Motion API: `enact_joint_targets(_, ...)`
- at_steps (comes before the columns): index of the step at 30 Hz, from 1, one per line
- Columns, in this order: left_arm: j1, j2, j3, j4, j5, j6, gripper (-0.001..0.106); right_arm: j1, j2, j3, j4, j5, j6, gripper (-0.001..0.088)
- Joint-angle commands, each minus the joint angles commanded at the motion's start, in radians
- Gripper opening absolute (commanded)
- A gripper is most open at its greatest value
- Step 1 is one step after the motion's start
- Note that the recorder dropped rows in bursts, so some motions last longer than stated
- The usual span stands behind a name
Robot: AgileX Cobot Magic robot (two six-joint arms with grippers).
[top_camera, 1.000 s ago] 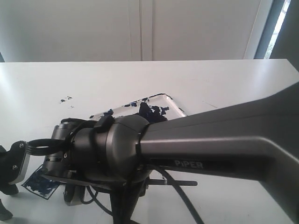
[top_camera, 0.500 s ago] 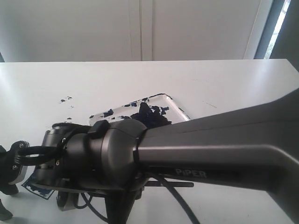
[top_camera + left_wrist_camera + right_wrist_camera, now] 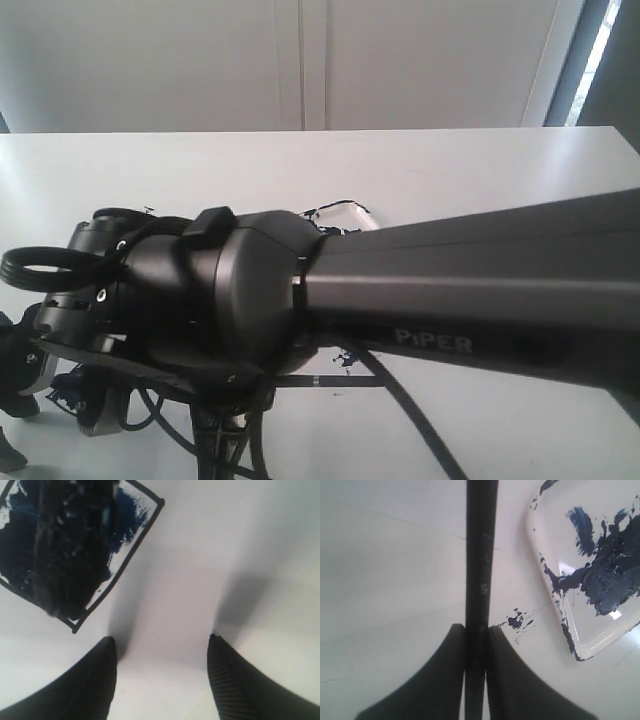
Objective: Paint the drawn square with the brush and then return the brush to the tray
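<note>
The drawn square (image 3: 131, 517) lies flat on the white surface (image 3: 200, 555). Its thin black outline is clear along two sides, and its inside is smeared with dark blue paint, with some white left near the edges. A dark blurred shape (image 3: 70, 545) flecked with paint crosses most of the square in the left wrist view; it is too blurred to say what it is. The left jaws stand wide apart just beside the square, with only bare surface between them and nothing held.

The brush (image 3: 481, 580) is a long thin black stick. The right jaws press on it from both sides and hold it firmly. It runs out from them over the surface, beside the tray (image 3: 555, 535) and apart from it. A few paint specks (image 3: 517, 620) sit on the surface between the brush and the tray's rim. The tray is shallow and white with a dark-edged rim, and a thick blue-black patch of paint covers part of its floor.

In the exterior view the right arm (image 3: 450, 300) fills the foreground and hides nearly all of the tray (image 3: 342, 208), so only a far corner of the rim shows above it. Below the arm, the handle of the brush (image 3: 335, 381) shows as a thin level line with a small pale band.
</note>
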Motion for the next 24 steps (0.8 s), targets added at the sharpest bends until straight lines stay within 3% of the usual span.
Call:
enact_joint_targets(9,0.000,0.000,0.000,0.000,0.000,0.000,0.059,-0.053,0.045,-0.004,-0.009,0.000,0.000,0.0000)
enact_joint_targets(17,0.000,0.000,0.000,0.000,0.000,0.000,0.059,-0.053,0.049,-0.004,0.017,0.000,-0.008,0.0000)
enact_joint_targets(22,0.000,0.000,0.000,0.000,0.000,0.000,0.059,-0.053,0.049,-0.004,0.112,0.000,-0.045,0.0000)
enact_joint_targets(24,0.000,0.000,0.000,0.000,0.000,0.000,0.059,-0.053,0.049,-0.004,0.086,0.000,-0.031,0.0000)
